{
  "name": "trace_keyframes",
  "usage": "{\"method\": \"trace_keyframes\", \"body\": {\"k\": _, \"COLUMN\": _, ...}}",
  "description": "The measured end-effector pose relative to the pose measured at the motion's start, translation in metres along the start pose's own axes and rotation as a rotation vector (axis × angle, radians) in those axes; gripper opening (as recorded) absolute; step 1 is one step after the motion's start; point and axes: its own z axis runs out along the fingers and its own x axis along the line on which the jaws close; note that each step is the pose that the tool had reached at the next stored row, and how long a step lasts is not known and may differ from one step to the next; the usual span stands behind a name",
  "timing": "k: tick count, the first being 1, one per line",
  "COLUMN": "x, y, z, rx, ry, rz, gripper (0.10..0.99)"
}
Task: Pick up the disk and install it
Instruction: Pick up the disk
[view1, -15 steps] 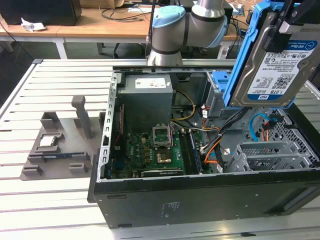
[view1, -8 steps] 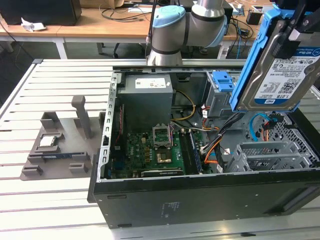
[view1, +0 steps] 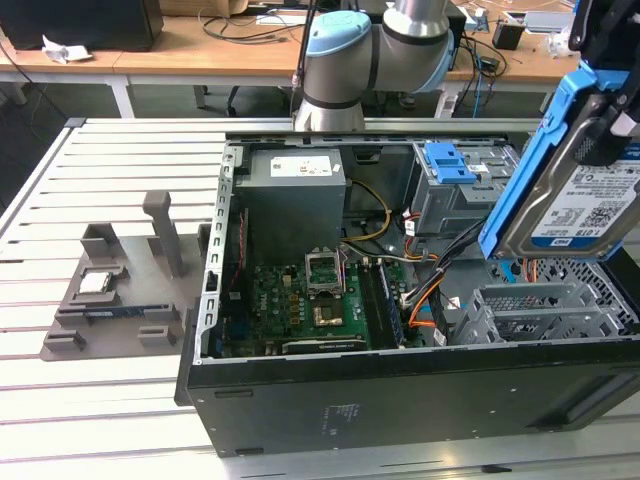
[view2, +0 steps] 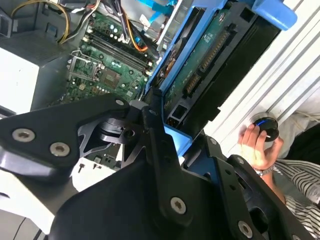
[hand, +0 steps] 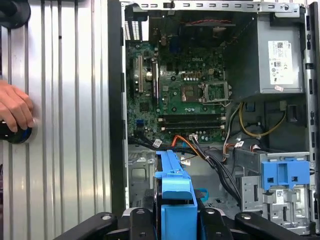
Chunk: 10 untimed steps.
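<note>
In the exterior view my gripper (view1: 603, 115) is shut on the disk (view1: 585, 205), a silver hard drive with a blue-and-white label in a blue plastic bracket. The drive hangs tilted above the open computer case (view1: 400, 400), at the exterior view's right, over the empty grey drive cage (view1: 540, 310). In the second wrist view the disk (view2: 202, 60) shows its green circuit-board side, clamped by the gripper (view2: 167, 135). In the first wrist view the disk (hand: 175, 192) is seen edge-on as a blue bracket strip between the black fingers (hand: 217, 220).
Inside the case lie the motherboard (view1: 310, 300), a grey power supply (view1: 295, 190), loose cables (view1: 425, 290) and a second cage with a blue plastic piece (view1: 450, 160). A grey fixture with a small chip (view1: 95, 283) sits on the slatted table. A person's hand (hand: 15, 110) rests on a black knob.
</note>
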Motion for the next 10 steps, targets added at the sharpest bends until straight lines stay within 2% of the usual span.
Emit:
{"method": "trace_keyframes", "body": {"k": 1, "x": 0.0008, "y": -0.0062, "z": 0.0041, "rx": 0.000, "ry": 0.0000, "rz": 0.000, "gripper": 0.369}}
{"method": "trace_keyframes", "body": {"k": 4, "x": 0.0010, "y": -0.0119, "z": 0.0109, "rx": 0.000, "ry": 0.0000, "rz": 0.000, "gripper": 0.369}}
{"method": "trace_keyframes", "body": {"k": 7, "x": 0.0012, "y": -0.0164, "z": 0.0192, "rx": 0.000, "ry": 0.0001, "rz": 0.000, "gripper": 0.369}}
{"method": "trace_keyframes", "body": {"k": 10, "x": 0.0015, "y": -0.0171, "z": 0.0270, "rx": -0.002, "ry": 0.0000, "rz": 0.000, "gripper": 0.369}}
